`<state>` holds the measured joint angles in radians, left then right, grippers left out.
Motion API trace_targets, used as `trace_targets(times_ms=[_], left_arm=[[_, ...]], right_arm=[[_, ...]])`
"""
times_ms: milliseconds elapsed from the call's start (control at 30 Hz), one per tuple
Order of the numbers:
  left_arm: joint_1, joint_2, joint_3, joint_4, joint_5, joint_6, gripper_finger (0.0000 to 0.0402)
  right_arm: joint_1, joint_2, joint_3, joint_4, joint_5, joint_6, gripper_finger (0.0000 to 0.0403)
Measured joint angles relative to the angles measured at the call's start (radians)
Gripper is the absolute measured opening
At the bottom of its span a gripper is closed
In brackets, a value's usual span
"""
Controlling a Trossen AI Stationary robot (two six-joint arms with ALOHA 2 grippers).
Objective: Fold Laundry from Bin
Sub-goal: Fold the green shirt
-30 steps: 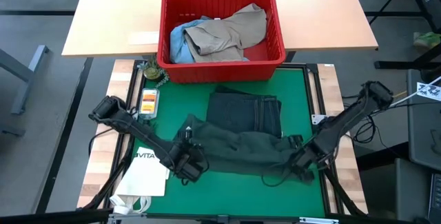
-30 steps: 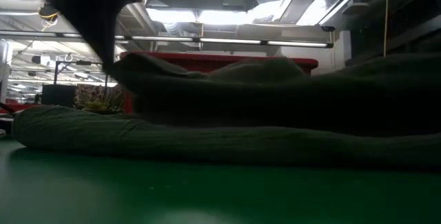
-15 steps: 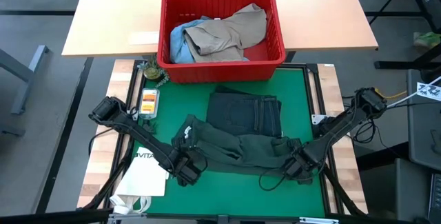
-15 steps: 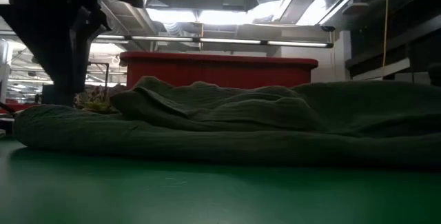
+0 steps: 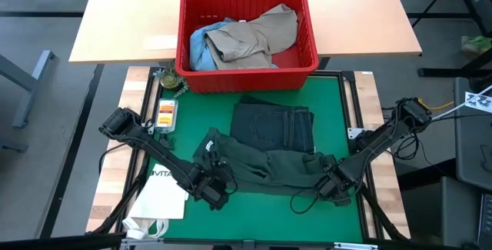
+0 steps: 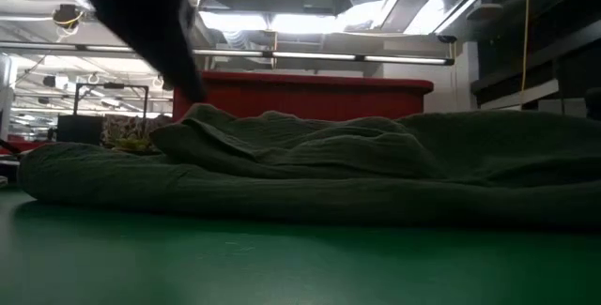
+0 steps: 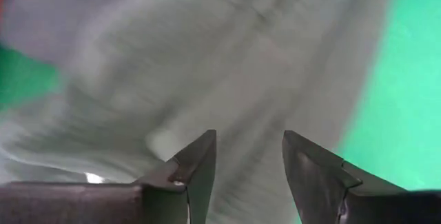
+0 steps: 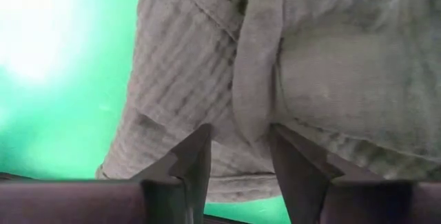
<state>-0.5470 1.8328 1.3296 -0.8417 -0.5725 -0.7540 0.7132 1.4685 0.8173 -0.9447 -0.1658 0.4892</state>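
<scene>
Green mat [image 5: 338,104]: shirt [image 5: 269,169] lies crumpled, mid-fold. Left gripper [image 5: 217,192] and right gripper [image 5: 332,188] both parted, holding nothing. Next: regrasp edges.

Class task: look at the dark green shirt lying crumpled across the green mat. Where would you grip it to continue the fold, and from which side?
Judging by its pose, take the dark green shirt at its two ends, where the left gripper and right gripper sit, both open. It lies as a long bunched strip across the mat, so coming down from above onto the near edge looks best.
</scene>
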Motion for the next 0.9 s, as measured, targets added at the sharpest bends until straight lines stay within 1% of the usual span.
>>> trace_targets(times_ms=[100, 200, 267, 400, 433, 533, 633, 733, 767, 833, 900], left_arm=[[0.036, 0.0, 0.0, 0.0, -0.087, -0.043, 0.0157], [0.082, 0.0, 0.0, -0.001, -0.099, -0.083, 0.0157], [0.112, 0.0, 0.0, 0.0, -0.055, -0.1, 0.0157], [0.157, 0.0, 0.0, -0.001, 0.119, -0.109, 0.0157], [0.164, 0.0, 0.0, -0.001, 0.149, -0.111, 0.0157], [0.179, 0.0, -0.006, 0.0, 0.173, -0.14, 0.0157], [0.197, -0.001, -0.037, -0.001, 0.199, -0.187, 0.0157], [0.212, -0.001, -0.077, 0.006, 0.314, -0.205, 0.0156], [0.212, -0.001, -0.086, 0.01, 0.338, -0.206, 0.0153], [0.2, -0.001, -0.093, 0.019, 0.336, -0.205, 0.0136], [0.183, -0.001, -0.093, 0.026, 0.297, -0.194, 0.0106]], right_arm=[[0.0, 0.0, 0.0, 0.0, 0.0, 0.0, 0.0151], [0.0, 0.0, 0.0, 0.001, 0.0, 0.0, 0.0151], [0.0, 0.0, 0.0, 0.001, 0.0, 0.001, 0.0152], [0.0, 0.0, 0.0, 0.002, 0.0, 0.002, 0.0152], [0.0, 0.0, 0.0, 0.002, 0.0, 0.002, 0.0152], [0.0, 0.0, 0.0, 0.002, 0.0, 0.002, 0.0152], [0.0, 0.0, 0.0, 0.002, 0.0, 0.003, 0.0152], [0.0, 0.0, 0.0, 0.003, 0.0, 0.003, 0.0152], [0.0, 0.0, 0.0, 0.002, 0.0, 0.003, 0.0152], [0.0, 0.0, 0.0, 0.003, 0.0, 0.003, 0.0152], [0.0, 0.0, 0.0, 0.003, 0.0, 0.003, 0.0152]])
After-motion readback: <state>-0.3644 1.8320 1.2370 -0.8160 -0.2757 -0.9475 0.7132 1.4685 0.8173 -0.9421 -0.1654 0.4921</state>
